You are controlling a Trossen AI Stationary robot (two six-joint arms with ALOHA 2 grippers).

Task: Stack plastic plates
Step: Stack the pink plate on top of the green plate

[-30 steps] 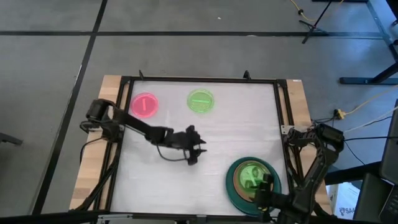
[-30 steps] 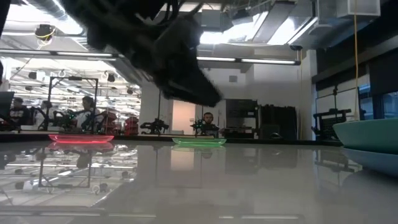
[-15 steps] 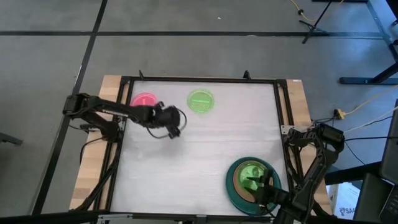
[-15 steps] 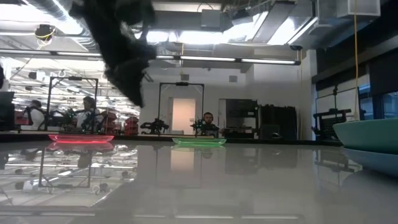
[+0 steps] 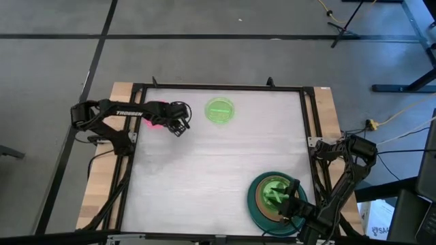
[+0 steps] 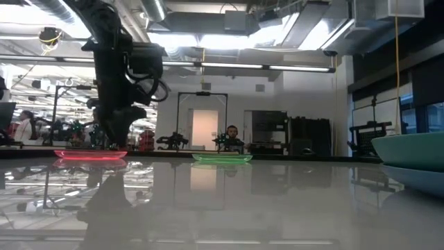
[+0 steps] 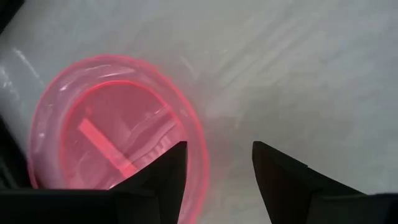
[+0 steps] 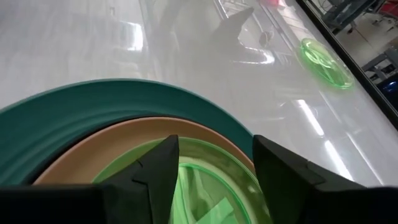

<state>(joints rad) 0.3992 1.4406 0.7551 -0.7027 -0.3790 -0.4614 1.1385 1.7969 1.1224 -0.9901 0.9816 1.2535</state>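
Three plates already stacked at table's five o'clock: teal plate (image 5: 256,207) bearing terracotta plate (image 8: 124,142), bearing green plate (image 5: 274,190). Two remain loose: pink plate (image 7: 118,124) at eleven o'clock, second green plate (image 5: 219,111) at twelve. Left gripper (image 7: 214,165) hangs over pink plate's edge, fingers parted, holding nothing. Right gripper (image 8: 214,163) over the stack, parted, empty.

From above, the left claw (image 5: 178,126) and its arm covered most of the pink plate (image 5: 149,122), leaving only a sliver showing. In the left wrist view, that plate's near edge ran off the picture under the fingers (image 7: 166,177). Beneath the right claw (image 5: 284,199), the teal plate (image 5: 255,206) was cut by the right wrist picture's edge, and the orange plate (image 8: 124,140) lay mostly under the green plate (image 8: 205,180).
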